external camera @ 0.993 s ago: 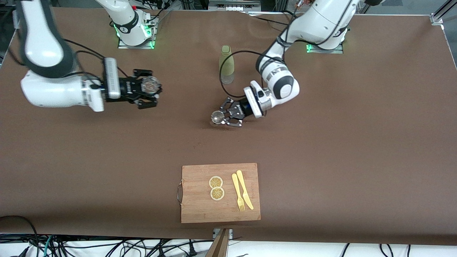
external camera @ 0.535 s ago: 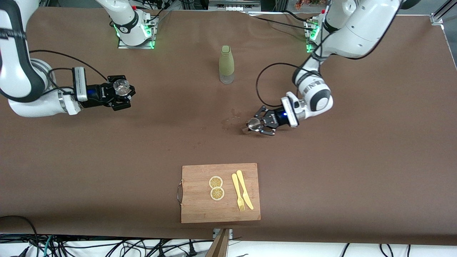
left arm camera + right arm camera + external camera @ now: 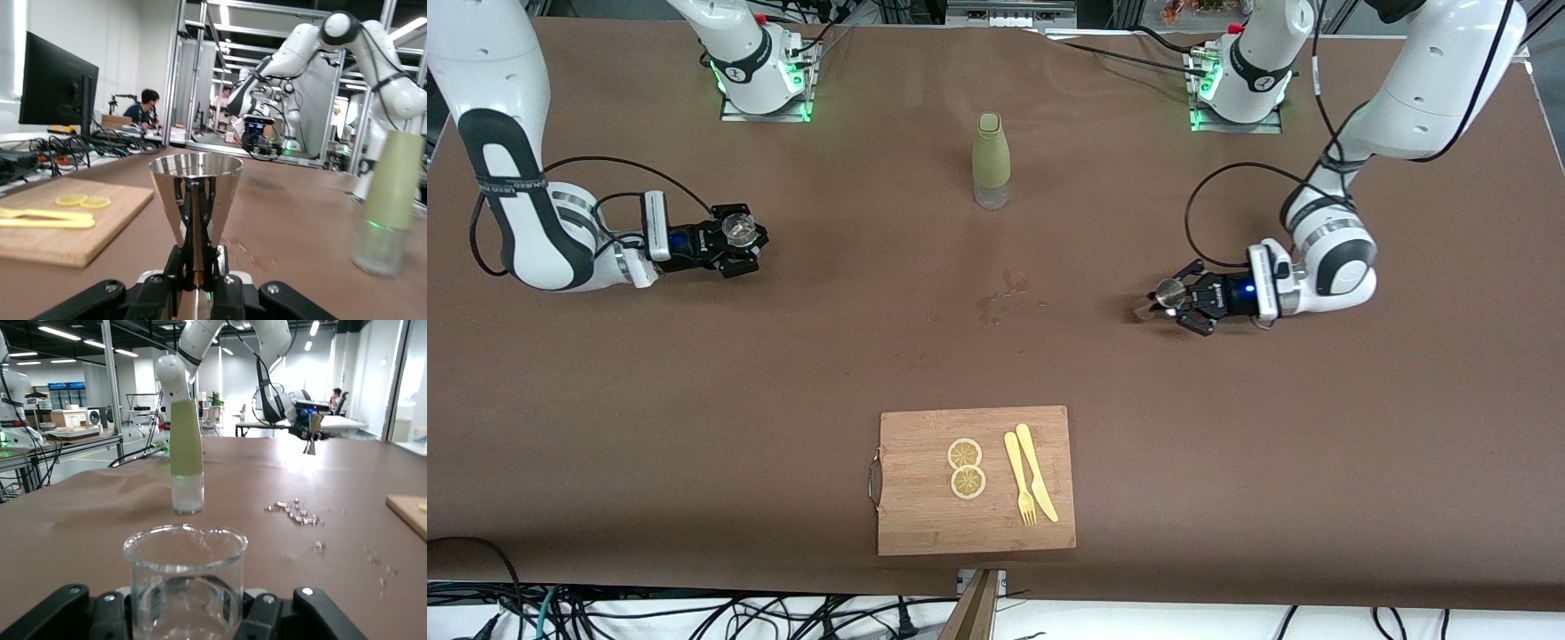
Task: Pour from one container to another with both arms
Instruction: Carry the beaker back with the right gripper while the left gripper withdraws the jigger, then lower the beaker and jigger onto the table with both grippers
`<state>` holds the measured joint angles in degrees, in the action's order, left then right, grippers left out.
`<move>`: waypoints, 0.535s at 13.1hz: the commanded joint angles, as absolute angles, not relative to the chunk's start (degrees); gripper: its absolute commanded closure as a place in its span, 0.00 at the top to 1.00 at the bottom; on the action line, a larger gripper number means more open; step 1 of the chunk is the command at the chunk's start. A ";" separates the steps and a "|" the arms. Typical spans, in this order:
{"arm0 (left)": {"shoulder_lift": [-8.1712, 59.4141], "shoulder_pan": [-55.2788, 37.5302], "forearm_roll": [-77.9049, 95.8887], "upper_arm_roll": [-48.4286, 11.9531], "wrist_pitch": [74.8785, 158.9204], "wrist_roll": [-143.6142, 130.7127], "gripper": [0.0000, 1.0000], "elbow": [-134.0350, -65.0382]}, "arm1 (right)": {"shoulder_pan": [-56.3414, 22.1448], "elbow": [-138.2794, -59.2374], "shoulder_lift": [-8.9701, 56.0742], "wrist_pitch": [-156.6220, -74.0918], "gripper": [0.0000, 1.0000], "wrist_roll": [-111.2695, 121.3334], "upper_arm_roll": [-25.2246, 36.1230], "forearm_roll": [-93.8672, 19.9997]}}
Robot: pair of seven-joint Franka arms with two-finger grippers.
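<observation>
The right gripper (image 3: 738, 238) pinches a clear glass beaker (image 3: 185, 577), upright and seemingly empty, low over the table toward the right arm's end. The left gripper (image 3: 1178, 302) clamps a shiny metal cone cup (image 3: 195, 197) mouth-up, its contents not visible, low over the left arm's end. Both forearms lie nearly level, with small spilled bits (image 3: 1009, 293) and a green bottle (image 3: 991, 160) on the table between the grippers.

White black-banded arms (image 3: 525, 222), black cables.

Pale green bottle (image 3: 991, 158), brown table (image 3: 1316, 427), yellow fork (image 3: 1020, 478), shiny silver cup (image 3: 195, 200).
</observation>
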<state>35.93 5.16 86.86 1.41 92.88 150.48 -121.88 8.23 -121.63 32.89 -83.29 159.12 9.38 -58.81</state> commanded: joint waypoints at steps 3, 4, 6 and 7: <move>35.06 5.53 75.52 8.25 88.95 151.07 0.00 -120.51 | 8.70 -121.20 40.06 -85.95 0.05 174.01 11.33 -58.45; 35.59 6.23 73.06 8.87 88.77 151.69 0.00 -119.54 | 8.79 -121.20 41.21 -86.65 0.05 174.89 11.86 -58.71; 36.91 7.82 69.45 9.93 86.67 153.62 0.00 -117.61 | 8.79 -121.11 42.54 -87.18 0.05 176.22 11.95 -58.89; 37.70 8.17 68.04 11.15 85.70 154.76 0.00 -116.47 | 8.79 -121.03 42.80 -87.36 0.06 176.83 11.95 -58.97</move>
